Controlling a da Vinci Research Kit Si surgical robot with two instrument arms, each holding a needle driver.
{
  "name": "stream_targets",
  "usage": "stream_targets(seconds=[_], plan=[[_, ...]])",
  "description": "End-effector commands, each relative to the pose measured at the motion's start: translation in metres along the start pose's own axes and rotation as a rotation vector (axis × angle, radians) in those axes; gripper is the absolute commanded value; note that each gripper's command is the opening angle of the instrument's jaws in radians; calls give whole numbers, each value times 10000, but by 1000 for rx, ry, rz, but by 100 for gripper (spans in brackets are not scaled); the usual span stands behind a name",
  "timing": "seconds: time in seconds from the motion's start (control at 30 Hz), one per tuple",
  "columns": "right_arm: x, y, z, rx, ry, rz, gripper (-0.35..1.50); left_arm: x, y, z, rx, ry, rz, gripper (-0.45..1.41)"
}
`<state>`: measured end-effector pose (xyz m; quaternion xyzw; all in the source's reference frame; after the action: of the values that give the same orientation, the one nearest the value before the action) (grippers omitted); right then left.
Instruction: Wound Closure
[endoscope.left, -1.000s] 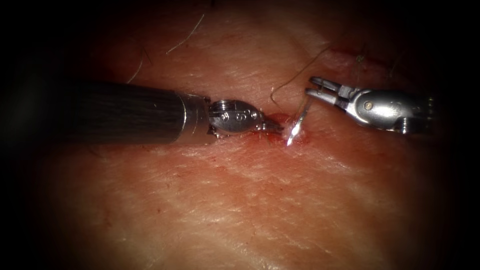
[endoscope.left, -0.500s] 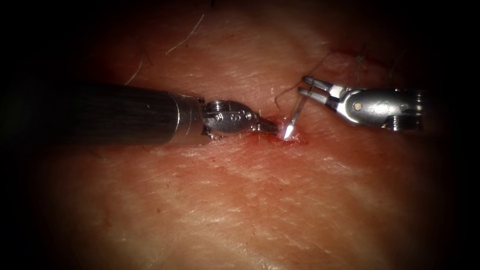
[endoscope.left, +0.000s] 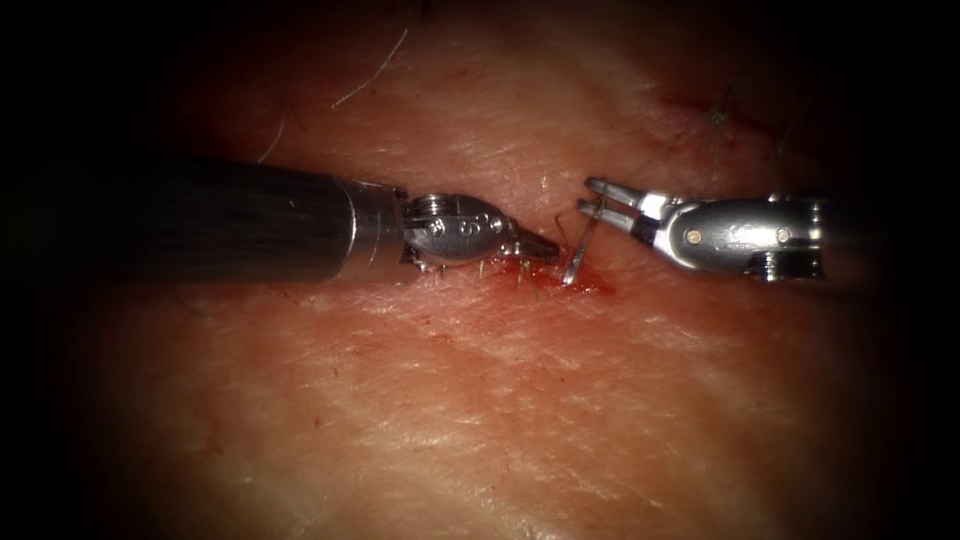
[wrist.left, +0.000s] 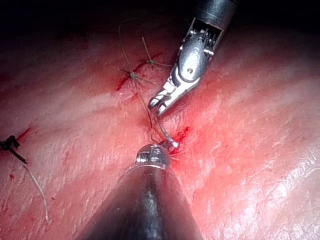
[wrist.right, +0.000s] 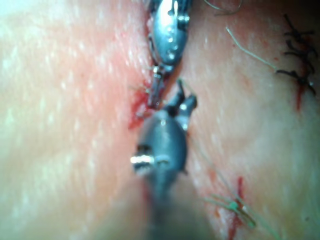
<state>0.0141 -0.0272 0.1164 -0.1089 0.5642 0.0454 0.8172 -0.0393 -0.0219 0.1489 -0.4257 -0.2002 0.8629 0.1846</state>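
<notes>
My right tool (endoscope.left: 592, 196) comes in from the right, shut on the curved needle (endoscope.left: 580, 245) near its rear end. The needle slants down and left, and its tip is in the tissue at the red, wet cut (endoscope.left: 585, 285). From the left, my left tool (endoscope.left: 540, 248) lies low with its jaws together, tips pressed on the cut's left edge beside the needle. I cannot tell whether they pinch tissue. In the left wrist view the right tool (wrist.left: 159, 103) holds the needle (wrist.left: 162, 132) and thin thread (wrist.left: 147, 112) trails from it. The right wrist view has the left tool's tips (wrist.right: 156, 95) at the red edge.
Tied stitches with cut thread ends sit on the tissue beyond the right tool (endoscope.left: 718, 115), also seen as green knots (wrist.left: 134, 75) and dark knots (wrist.right: 297, 75). Loose hairs or thread ends lie at the far left (endoscope.left: 375, 75). Red fluid stains the cut.
The right tool moved left and down with the needle. The needle tip, earlier bright above the surface, has gone into the tissue at the cut. The left tool barely shifted.
</notes>
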Motion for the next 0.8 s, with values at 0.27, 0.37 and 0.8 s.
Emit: stream_targets(seconds=[0.27,0.37,0.8], plan=[[1,-5,7,2,6,36,-35,18,37,0,-1,-12,-3,-45],[1,-5,6,11,3,41,-35,21,49,-1,-8,-23,8,-45],[4,-5,7,61,10,70,-35,13,74,-1,-27,-58,25,-45]])
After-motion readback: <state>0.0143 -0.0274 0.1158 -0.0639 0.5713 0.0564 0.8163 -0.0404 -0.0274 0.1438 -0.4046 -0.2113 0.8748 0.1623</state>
